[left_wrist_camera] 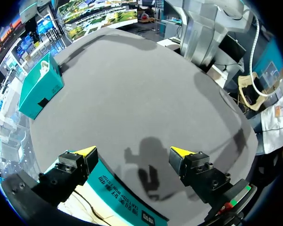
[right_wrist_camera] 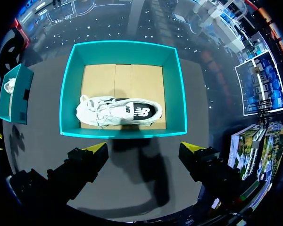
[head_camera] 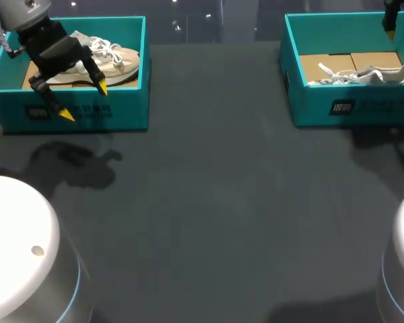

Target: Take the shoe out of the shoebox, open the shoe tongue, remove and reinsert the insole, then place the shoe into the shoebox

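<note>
- A beige shoe [head_camera: 111, 59] sits in the left shoebox [head_camera: 131, 101], at the upper left of the head view.
- The left gripper [head_camera: 85, 101] hangs over that box's front wall, fingers spread wide and holding nothing. The shoe lies just behind and below it.
- In the left wrist view one yellow tip is over the box wall [left_wrist_camera: 118, 193] and the other over bare table [left_wrist_camera: 146, 94].
- A white shoe [right_wrist_camera: 118, 112] sits upright in the right shoebox [right_wrist_camera: 68, 94], at the upper right of the head view.
- The right gripper [right_wrist_camera: 144, 148] is above that box, also wide open and empty. The shoe is ahead of its fingers and clear of them.
</note>
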`<state>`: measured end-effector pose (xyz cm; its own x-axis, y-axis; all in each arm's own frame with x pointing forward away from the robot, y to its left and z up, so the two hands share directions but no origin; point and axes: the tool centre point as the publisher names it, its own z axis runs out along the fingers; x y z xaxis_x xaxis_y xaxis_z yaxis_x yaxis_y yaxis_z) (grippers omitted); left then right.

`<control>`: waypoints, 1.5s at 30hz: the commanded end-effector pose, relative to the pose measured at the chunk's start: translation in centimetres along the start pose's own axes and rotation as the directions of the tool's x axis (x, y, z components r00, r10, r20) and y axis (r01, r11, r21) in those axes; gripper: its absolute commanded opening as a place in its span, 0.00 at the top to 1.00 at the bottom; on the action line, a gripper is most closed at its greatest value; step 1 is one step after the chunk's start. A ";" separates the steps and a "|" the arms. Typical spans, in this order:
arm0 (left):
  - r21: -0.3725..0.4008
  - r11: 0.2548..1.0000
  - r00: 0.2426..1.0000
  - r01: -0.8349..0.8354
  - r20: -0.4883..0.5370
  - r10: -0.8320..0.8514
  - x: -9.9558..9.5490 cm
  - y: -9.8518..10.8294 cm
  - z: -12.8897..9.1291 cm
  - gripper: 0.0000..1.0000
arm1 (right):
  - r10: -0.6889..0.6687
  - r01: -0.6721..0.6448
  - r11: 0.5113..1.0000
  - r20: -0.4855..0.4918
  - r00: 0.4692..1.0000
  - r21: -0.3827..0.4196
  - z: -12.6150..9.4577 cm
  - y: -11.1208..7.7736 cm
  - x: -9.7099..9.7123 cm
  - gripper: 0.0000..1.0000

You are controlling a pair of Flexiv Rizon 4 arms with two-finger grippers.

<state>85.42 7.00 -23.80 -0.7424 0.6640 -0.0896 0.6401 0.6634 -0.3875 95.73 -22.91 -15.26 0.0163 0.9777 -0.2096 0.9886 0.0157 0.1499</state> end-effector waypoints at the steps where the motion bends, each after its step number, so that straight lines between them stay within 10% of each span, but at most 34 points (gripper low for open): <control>1: 0.016 0.994 0.993 -0.112 -0.040 0.113 -1.2 1.8 -1.9 0.00 | 0.000 0.000 1.000 0.000 1.000 0.000 0.0 0.0 0.0 0.00; 14: -0.043 0.872 0.857 -0.488 -0.215 0.469 -5.5 12.3 -6.5 0.00 | 0.000 0.000 1.000 0.000 1.000 0.000 0.0 0.0 0.0 0.00; 30: -0.076 0.839 0.832 -0.538 -0.208 0.515 -4.8 12.6 -6.6 0.00 | 0.000 0.000 1.000 0.000 1.000 0.000 0.0 0.0 0.0 0.00; 45: -0.164 0.733 0.747 -0.660 -0.251 0.616 -5.5 19.5 -8.2 0.00 | 0.000 0.000 1.000 0.000 1.000 0.000 0.0 0.0 0.0 0.00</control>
<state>103.04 19.17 -23.40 -0.1125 0.9904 -0.0799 0.9923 0.1077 -0.0610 95.65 -22.91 -15.26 0.0162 0.9777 -0.2095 0.9884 0.0160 0.1512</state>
